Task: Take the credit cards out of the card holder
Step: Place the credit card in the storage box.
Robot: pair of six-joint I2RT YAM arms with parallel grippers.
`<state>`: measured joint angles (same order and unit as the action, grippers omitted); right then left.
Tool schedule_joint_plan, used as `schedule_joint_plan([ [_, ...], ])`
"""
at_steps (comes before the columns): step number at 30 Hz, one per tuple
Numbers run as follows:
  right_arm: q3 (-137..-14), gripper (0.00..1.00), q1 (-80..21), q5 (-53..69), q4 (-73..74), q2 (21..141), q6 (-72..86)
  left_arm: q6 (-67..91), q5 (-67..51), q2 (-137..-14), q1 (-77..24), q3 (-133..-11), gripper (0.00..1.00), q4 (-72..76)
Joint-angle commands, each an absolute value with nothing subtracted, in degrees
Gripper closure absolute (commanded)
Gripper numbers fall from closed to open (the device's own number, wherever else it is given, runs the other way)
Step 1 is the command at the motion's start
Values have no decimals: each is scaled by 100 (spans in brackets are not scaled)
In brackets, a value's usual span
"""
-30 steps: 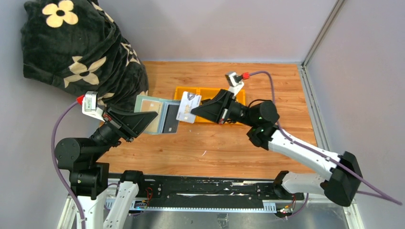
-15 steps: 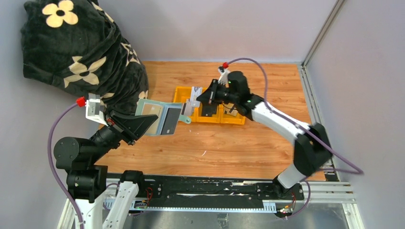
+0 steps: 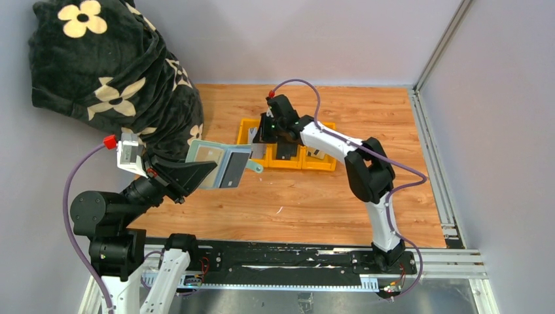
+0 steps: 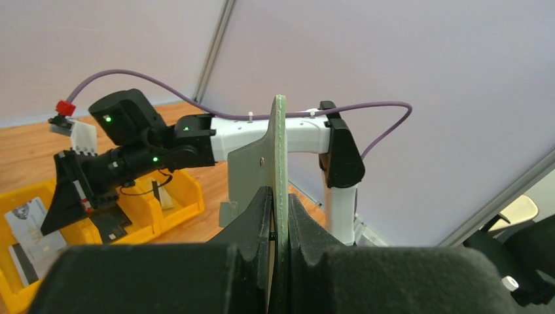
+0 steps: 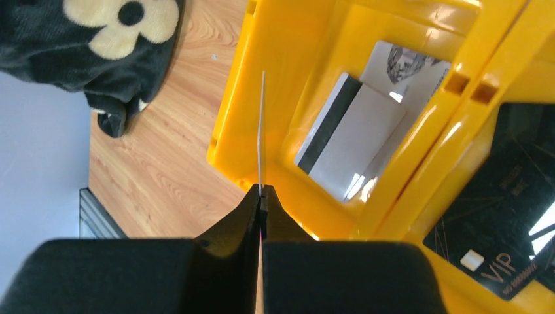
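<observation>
Simultaneously, left gripper (image 4: 277, 199) clamps the open card holder (image 3: 219, 165); right gripper (image 5: 261, 193) pinches a credit card (image 5: 262, 124) edgewise over the yellow tray (image 5: 281, 46).

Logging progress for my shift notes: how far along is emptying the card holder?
Done: several cards lie in the yellow tray. In hand: right pincer grips another card over the tray; left pincer holds the card holder open. Left: a tan card and a dark card sit inside.
</observation>
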<state>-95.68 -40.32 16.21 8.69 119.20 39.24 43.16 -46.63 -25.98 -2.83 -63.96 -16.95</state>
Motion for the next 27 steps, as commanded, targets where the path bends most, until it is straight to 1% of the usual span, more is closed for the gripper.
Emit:
schedule_joint_plan([
  [1,-10156,100,-4186,1197,1468,12387,3809,4204,-4798,-2521,-302,-6524,100,-1633],
  [8,-10400,99,-4352,767,1667,12681,3835,4095,-4908,-2496,-300,-6586,100,-1662],
  [14,-10470,90,-4407,693,1696,12608,3693,4000,-4948,-2452,-302,-6653,100,-1721],
  [17,-10503,80,-4436,595,1788,12522,3648,4008,-4948,-2435,-303,-6649,100,-1681],
  [19,-10490,76,-4457,471,1860,12428,3625,4021,-4943,-2435,-307,-6647,100,-1684],
  [22,-10451,64,-4497,240,1953,12156,3576,4019,-4960,-2435,-309,-6662,100,-1689],
  [27,-10192,54,-4500,174,1732,11251,3396,3897,-4990,-2435,-304,-6666,100,-1773],
])
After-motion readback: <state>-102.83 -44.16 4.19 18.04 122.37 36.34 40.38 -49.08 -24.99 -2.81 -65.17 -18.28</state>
